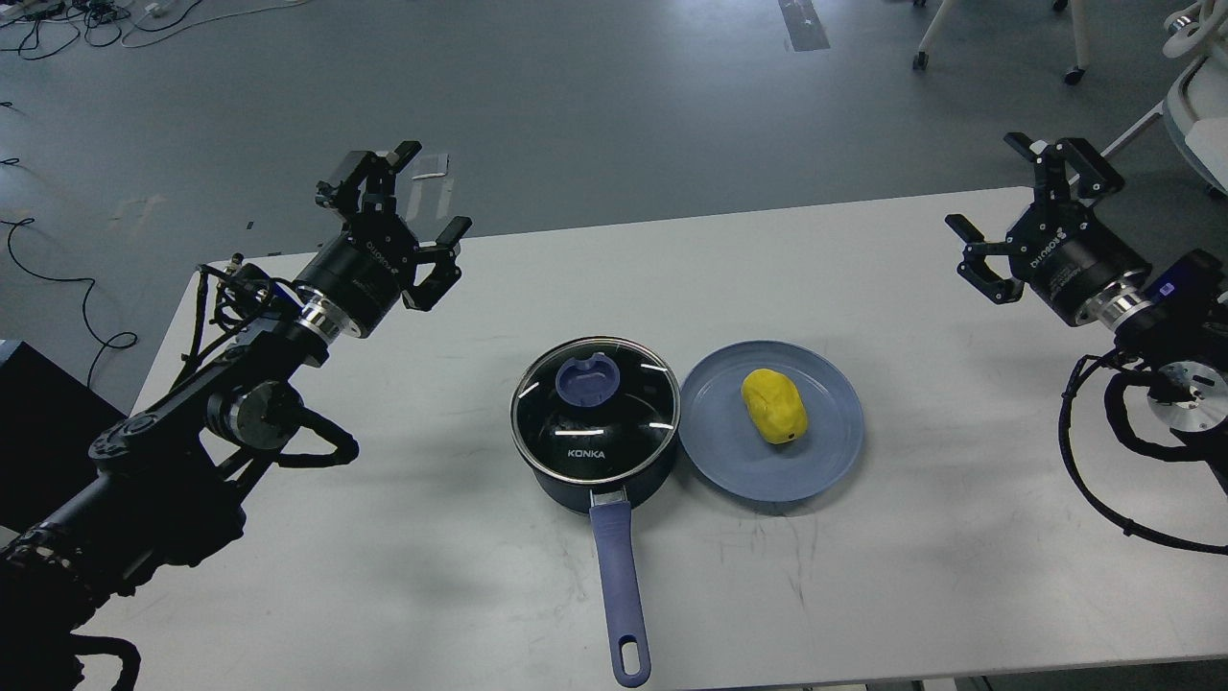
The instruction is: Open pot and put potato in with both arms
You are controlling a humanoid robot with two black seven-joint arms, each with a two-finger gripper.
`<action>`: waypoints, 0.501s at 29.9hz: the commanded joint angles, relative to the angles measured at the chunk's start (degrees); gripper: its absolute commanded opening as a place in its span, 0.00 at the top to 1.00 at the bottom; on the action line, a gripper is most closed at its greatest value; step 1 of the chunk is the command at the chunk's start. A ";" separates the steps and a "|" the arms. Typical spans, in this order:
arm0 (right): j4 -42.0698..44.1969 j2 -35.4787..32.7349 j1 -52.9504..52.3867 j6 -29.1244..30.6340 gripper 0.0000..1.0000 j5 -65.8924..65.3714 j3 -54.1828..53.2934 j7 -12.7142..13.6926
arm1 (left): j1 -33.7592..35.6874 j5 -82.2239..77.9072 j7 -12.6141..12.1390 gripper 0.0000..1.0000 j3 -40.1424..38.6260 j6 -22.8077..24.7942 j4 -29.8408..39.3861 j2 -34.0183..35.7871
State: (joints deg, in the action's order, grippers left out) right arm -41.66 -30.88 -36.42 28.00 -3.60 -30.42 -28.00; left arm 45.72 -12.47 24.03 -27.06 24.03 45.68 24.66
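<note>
Pot (595, 432) lidded, potato (775, 406) waiting on plate (729, 470) alongside. Left gripper (408, 206) and right gripper (1007, 206) raised wide, fingers apart, likely poised to start.

A white bench (384, 537), lightly scuffed, is occupying the foreground. A grey floor (614, 106) is stretching beyond it, with black cables (58, 24) trailing at the upper left. White chair legs on casters (1074, 58) are standing at the upper right.
</note>
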 commanded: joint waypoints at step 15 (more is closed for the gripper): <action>-0.09 -0.32 -0.05 0.00 0.00 -0.09 0.89 0.00 | 10.18 -58.59 3.97 0.02 -0.18 -2.93 26.73 9.97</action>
State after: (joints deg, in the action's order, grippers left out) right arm -41.74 -31.32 -36.43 28.00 -3.67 -29.68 -28.00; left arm 55.83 -52.23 28.02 -27.38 22.87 68.95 34.38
